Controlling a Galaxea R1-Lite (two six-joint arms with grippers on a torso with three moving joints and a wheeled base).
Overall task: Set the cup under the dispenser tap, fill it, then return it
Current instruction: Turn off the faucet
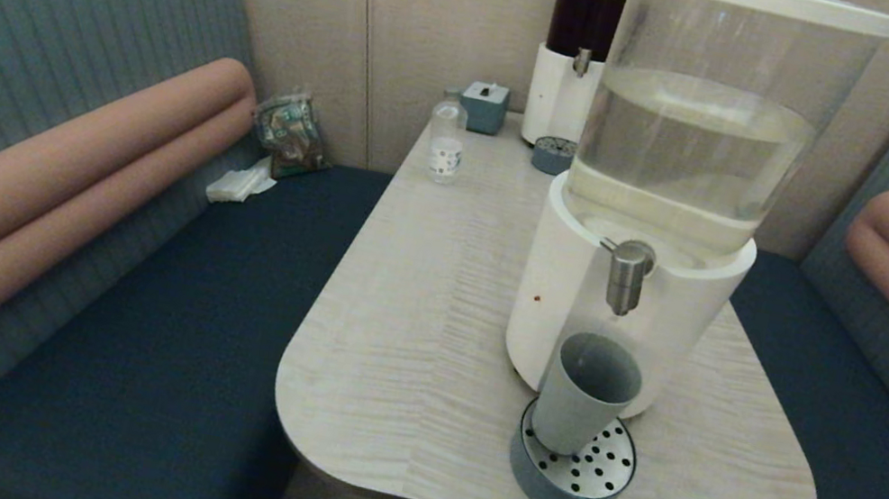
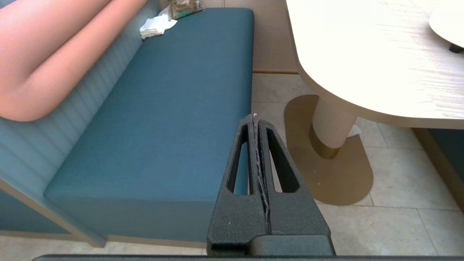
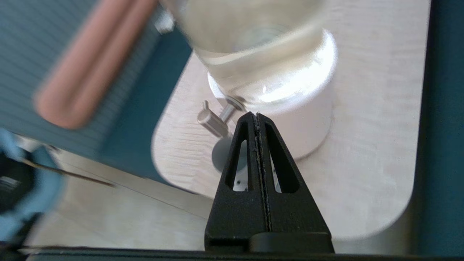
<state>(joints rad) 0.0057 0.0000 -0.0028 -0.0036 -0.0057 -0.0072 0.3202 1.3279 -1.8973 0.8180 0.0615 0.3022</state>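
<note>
1. Standing upright on the perforated drip tray (image 1: 590,486), the cup (image 1: 585,393) sits directly beneath the dispenser tap (image 1: 626,274) on the tabletop (image 1: 413,326); neither arm shows in the head view.
2. Left wrist view: the left gripper (image 2: 255,117) is closed on nothing, hanging over the bench seat (image 2: 174,119) beside the tabletop.
3. Right wrist view: the right gripper (image 3: 255,115) is closed and empty, held apart from the dispenser tap (image 3: 214,121), with the cup (image 3: 222,154) partly hidden behind it.

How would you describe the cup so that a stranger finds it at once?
Find the big clear-tank dispenser near the table's front edge. Below its metal tap lies a round perforated drip tray, and the cup stands on it. It is a plain grey-blue tumbler without handle, unlike the small clear bottle far back.
</note>
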